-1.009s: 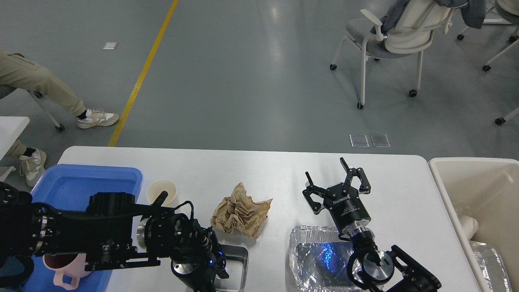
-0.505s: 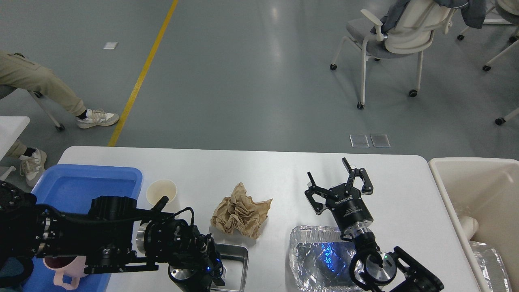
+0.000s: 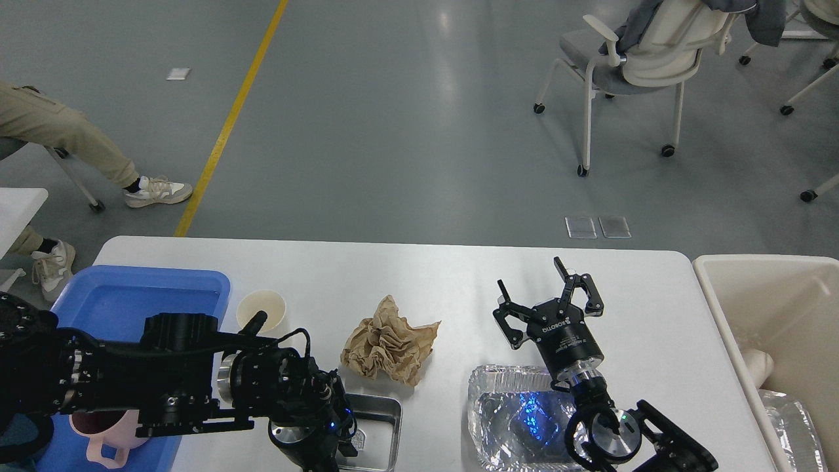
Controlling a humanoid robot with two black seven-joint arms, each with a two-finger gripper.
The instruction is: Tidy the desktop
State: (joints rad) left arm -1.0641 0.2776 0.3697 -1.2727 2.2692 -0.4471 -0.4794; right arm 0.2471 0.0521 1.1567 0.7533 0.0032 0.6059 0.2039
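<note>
The white desktop (image 3: 432, 275) spans the view. On it lie a crumpled brown paper (image 3: 389, 341), a paper cup (image 3: 261, 308), a small steel tray (image 3: 377, 419) and a crinkled foil tray (image 3: 505, 406). My right gripper (image 3: 529, 275) is open and empty, pointing to the far side, above the desktop just beyond the foil tray. My left arm's end (image 3: 337, 436) is dark and hangs at the steel tray's left edge. Its fingers cannot be told apart.
A blue tray (image 3: 131, 292) sits at the desktop's left end, with a pink mug (image 3: 105, 442) at its near side, partly behind my left arm. A beige bin (image 3: 773, 288) stands off the right end. A seated person and rolling chairs are beyond the desktop.
My left arm has shifted slightly to the left and toward the near edge by the steel tray. My right gripper has moved a little to the right and stays open.
</note>
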